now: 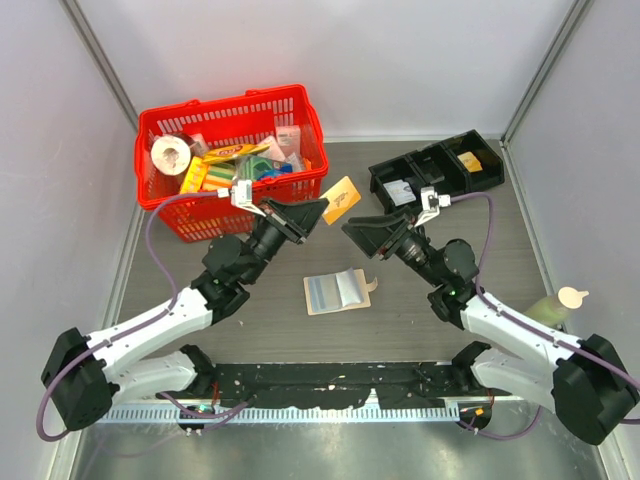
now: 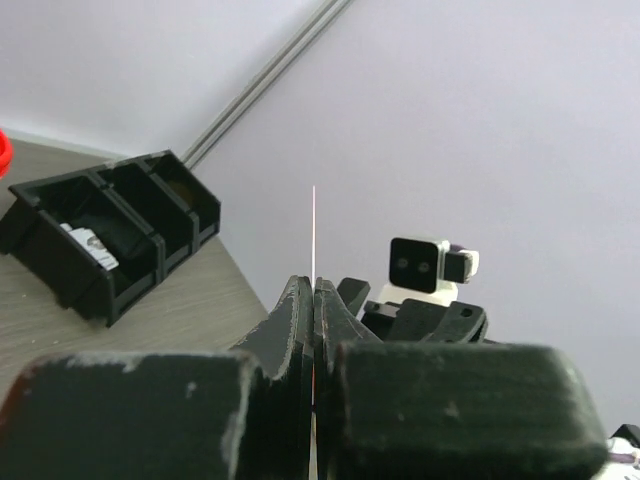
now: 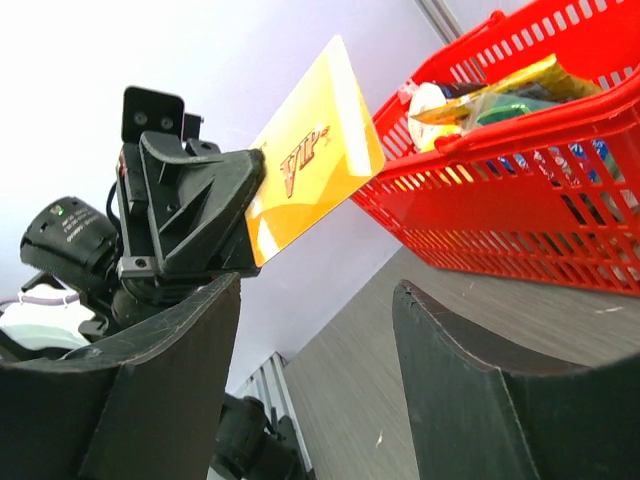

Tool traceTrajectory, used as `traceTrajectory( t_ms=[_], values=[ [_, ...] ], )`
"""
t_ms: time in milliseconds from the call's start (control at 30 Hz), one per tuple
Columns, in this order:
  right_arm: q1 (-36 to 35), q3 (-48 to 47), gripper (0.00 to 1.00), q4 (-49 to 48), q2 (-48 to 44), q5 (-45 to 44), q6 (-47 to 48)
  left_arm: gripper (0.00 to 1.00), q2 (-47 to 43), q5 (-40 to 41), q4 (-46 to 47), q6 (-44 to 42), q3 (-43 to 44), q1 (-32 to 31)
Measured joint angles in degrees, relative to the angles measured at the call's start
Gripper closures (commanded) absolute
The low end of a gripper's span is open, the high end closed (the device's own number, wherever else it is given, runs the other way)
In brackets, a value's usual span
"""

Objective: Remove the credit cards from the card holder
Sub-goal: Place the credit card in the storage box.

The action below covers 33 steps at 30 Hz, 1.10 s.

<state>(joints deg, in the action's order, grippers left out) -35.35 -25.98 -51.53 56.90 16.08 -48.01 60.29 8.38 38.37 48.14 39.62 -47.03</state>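
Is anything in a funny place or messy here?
Only one thing: the yellow-orange VIP card is up in the air, pinched by the left end effector, not lying on the table. The tan card holder lies open, flat on the table. Nothing looks spilled or broken.

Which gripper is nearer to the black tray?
Right. The open right gripper hangs just left of the tray, in front of its left end. The left gripper, shut on the yellow card, is farther left, beside the red basket.
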Motion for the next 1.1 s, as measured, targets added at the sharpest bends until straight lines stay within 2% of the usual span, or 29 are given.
traceTrajectory(
  t_ms=[267, 467, 600, 633, 733, 800, 833, 1000, 1100],
  values=[
    [0.0, -0.9, 0.39, -6.8, 3.3, -0.5, -2.2, 1.00, 1.3, 2.4, 5.4, 4.3, -1.1, -1.6],
    [0.0, -3.0, 0.52, -9.5, 4.6, 0.3, -3.0, 1.00, 2.5, 3.0, 7.7, 6.6, -1.7, -2.5],
    [0.0, -3.4, 0.66, -10.2, 5.4, 0.8, -3.3, 1.00, 2.7, 3.2, 9.0, 7.2, -1.8, -2.7],
    [0.0, -3.6, 0.74, -10.3, 5.7, 1.0, -3.4, 1.00, 2.7, 3.2, 9.3, 7.3, -1.8, -2.7],
    [0.0, -3.7, 0.87, -10.6, 6.1, 1.2, -3.6, 0.99, 2.9, 3.2, 10.3, 7.6, -1.8, -2.8],
    [0.0, -3.7, 0.99, -10.6, 6.1, 1.2, -3.8, 0.91, 3.3, 3.2, 10.9, 8.3, -1.9, -2.7],
    [0.0, -3.7, 0.99, -10.8, 6.1, 1.2, -4.1, 0.87, 3.5, 3.2, 11.3, 8.5, -2.0, -2.7],
    [0.4, -3.9, 0.99, -9.2, 5.9, 1.6, -4.2, 0.53, 3.4, 4.1, 12.0, 8.8, -3.7, -2.7],
    [2.2, -4.3, 0.99, -5.8, 5.0, 2.1, -3.9, 0.38, 1.9, 3.1, 8.5, 8.5, -4.5, -1.3]
  ],
)
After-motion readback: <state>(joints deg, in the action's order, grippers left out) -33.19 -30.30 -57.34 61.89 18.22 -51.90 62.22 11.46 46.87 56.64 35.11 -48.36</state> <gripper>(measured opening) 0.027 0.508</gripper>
